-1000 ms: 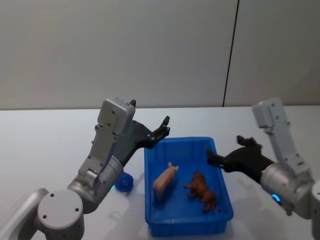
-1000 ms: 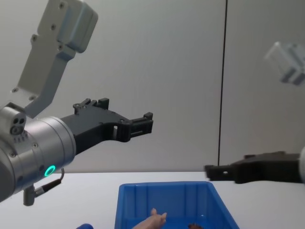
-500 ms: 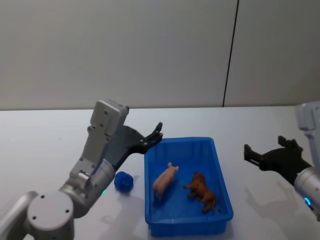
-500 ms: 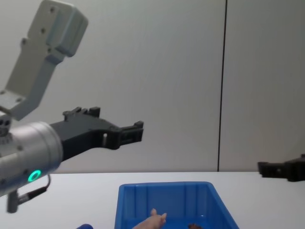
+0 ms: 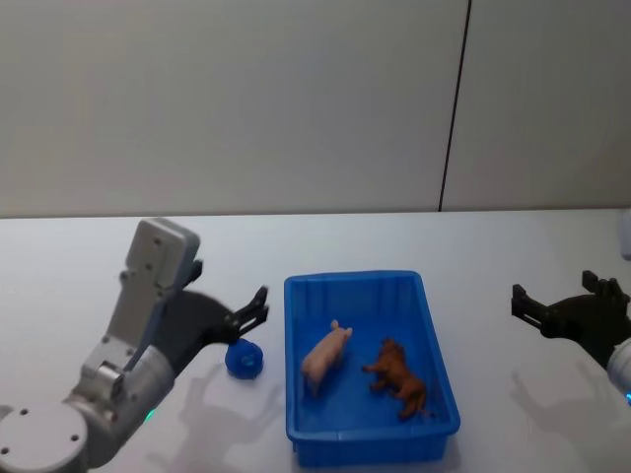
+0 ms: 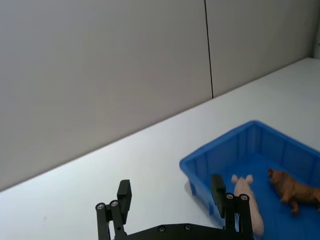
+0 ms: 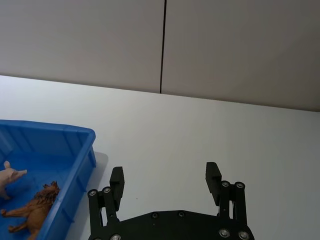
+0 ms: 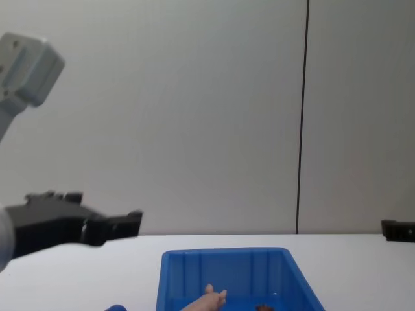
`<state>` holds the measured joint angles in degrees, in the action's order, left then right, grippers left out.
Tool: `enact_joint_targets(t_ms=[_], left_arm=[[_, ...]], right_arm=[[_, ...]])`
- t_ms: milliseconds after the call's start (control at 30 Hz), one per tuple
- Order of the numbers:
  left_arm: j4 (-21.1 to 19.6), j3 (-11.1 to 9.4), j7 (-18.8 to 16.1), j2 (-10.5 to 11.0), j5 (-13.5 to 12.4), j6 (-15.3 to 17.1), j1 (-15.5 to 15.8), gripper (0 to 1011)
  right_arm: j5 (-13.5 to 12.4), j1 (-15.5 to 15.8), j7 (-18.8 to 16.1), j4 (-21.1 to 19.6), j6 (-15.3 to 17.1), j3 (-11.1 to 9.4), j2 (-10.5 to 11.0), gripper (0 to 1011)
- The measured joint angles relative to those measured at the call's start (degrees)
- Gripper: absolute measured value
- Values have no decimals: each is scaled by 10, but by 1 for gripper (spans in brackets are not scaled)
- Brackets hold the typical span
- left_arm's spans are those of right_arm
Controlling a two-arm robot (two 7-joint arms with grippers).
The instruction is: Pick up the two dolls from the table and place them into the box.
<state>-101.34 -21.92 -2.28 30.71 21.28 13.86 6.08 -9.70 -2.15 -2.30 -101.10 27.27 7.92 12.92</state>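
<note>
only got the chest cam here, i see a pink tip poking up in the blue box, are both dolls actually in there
observer: Yes. The head view shows the pink doll and the brown doll lying side by side on the floor of the box.
operator: ok is either hand holding anything
observer: No. In the left wrist view the left hand is open with nothing between its fingers.
operator: and the right one
observer: The right hand is open and empty too, over bare table to the right of the box.
</note>
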Motion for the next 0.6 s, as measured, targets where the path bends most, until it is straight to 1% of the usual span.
enact_joint_targets(t_ms=[200, 267, 400, 500, 533, 600], left_arm=[[-3, 11, 1, 24, 29, 22, -19, 1001], [-1, 13, 6, 28, 33, 23, -21, 1001], [12, 17, 28, 36, 38, 22, -25, 1001], [29, 19, 55, 38, 37, 13, -22, 1001], [29, 19, 55, 38, 37, 13, -22, 1001], [52, 19, 80, 36, 31, 1, -15, 1001]], right_arm=[[-4, 4, 6, -2, -1, -3, 3, 1001], [-4, 4, 7, -3, -1, -4, 3, 1001], [-5, 5, 9, -4, -1, -5, 4, 1001], [-6, 6, 10, -4, -1, -6, 5, 1001], [-6, 6, 10, -4, -1, -6, 5, 1001], [-6, 7, 11, -5, -2, -6, 5, 1001]])
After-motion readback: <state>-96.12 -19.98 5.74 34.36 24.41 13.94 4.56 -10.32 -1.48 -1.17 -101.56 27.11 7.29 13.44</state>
